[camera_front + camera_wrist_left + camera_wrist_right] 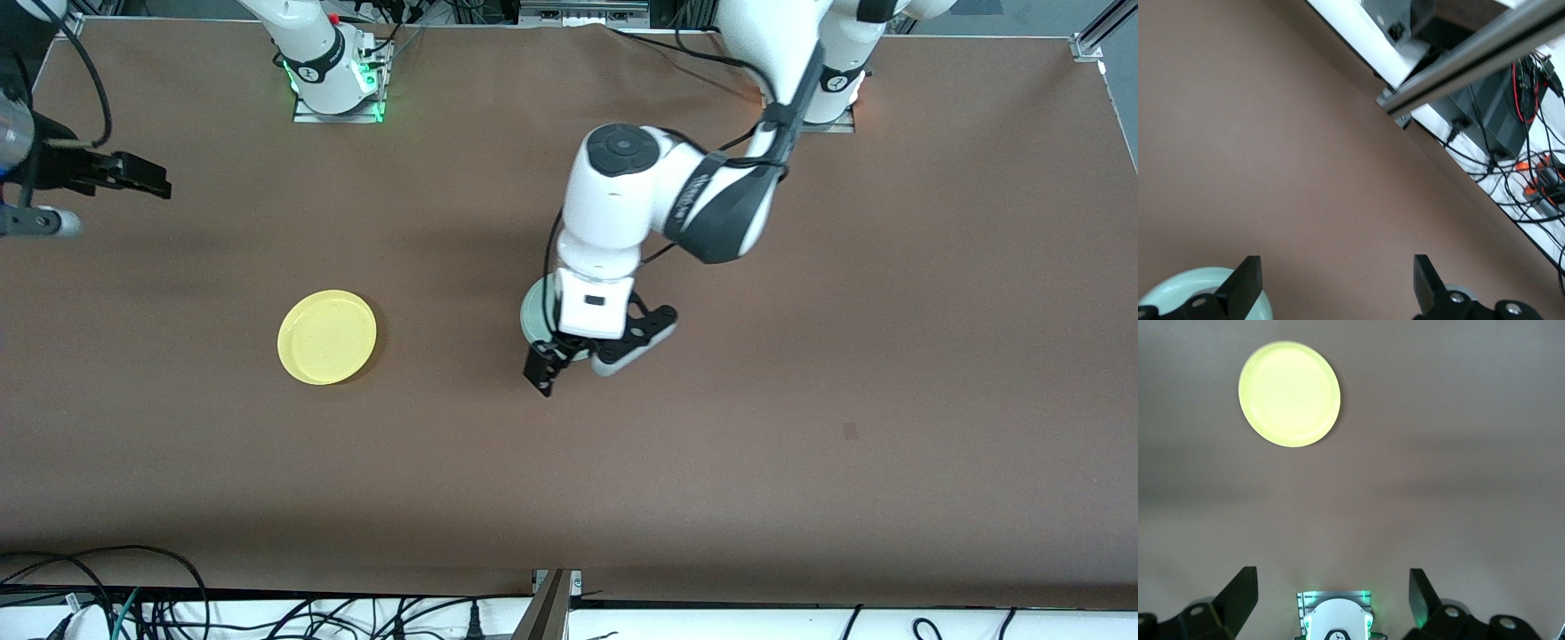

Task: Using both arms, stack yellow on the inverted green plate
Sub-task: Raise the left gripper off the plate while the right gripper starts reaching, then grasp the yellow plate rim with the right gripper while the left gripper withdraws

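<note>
Hovering my left gripper (578,356), fingers spread and empty, over the green plate (533,313); my right gripper (133,178), also open, waits well apart from the yellow plate (327,337).

A robotics lab: two white arms bolted to a brown worktop (800,462), aluminium framing (1471,63) at its edge, loose cables (133,604) tangled along the floor.

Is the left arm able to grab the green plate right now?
No. The left end effector hangs open high over the green plate, with nothing between them; the yellow plate lies apart.
</note>
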Robot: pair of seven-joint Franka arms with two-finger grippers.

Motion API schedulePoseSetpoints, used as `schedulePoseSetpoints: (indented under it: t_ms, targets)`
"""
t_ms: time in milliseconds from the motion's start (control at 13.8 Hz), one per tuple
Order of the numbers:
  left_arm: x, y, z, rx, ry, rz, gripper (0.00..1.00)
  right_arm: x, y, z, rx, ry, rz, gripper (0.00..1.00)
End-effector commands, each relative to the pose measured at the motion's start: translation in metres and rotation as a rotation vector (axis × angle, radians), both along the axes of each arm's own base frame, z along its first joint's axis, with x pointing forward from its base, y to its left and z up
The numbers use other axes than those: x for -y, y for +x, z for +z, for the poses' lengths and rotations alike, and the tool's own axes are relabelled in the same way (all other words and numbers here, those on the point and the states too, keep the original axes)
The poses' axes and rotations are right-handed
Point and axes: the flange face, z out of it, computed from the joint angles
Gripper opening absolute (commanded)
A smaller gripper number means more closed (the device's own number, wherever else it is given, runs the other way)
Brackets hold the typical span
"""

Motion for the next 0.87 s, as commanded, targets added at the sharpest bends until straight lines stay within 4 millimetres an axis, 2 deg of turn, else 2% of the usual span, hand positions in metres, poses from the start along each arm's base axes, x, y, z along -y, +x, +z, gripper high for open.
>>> schedulePoseSetpoints:
  t_ms: [0,145,364,436,582,655,727,800]
  targets:
    - [-0.061,0.008,0.058,-0.081,-0.031,-0.083,1.0,-0.013,0.044,-0.084,-0.05,-0.002,0.031,1.0]
    - [-0.114,0.012,0.091,-0.156,-0.035,-0.169,1.0,-0.014,0.065,-0.138,0.022,0.005,0.038,1.0]
    - [-0.175,0.004,0.131,-0.23,-0.015,-0.268,1.0,-0.015,0.057,-0.217,0.172,0.063,-0.004,0.99]
    - [-0.199,0.003,0.142,-0.252,-0.025,-0.305,1.0,-0.014,0.05,-0.239,0.178,0.063,-0.007,0.91]
    - [-0.244,-0.005,0.162,-0.289,-0.012,-0.391,1.0,-0.003,0.047,-0.266,0.166,0.073,-0.041,0.87]
    - [-0.262,-0.009,0.165,-0.321,-0.002,-0.433,1.0,0.0,0.047,-0.28,0.158,0.11,-0.087,0.82]
    - [-0.281,-0.014,0.169,-0.355,0.005,-0.463,1.0,0.0,0.049,-0.292,0.168,0.161,-0.137,0.71]
    - [-0.299,-0.022,0.185,-0.342,0.015,-0.484,1.0,0.003,0.049,-0.305,0.169,0.187,-0.127,0.68]
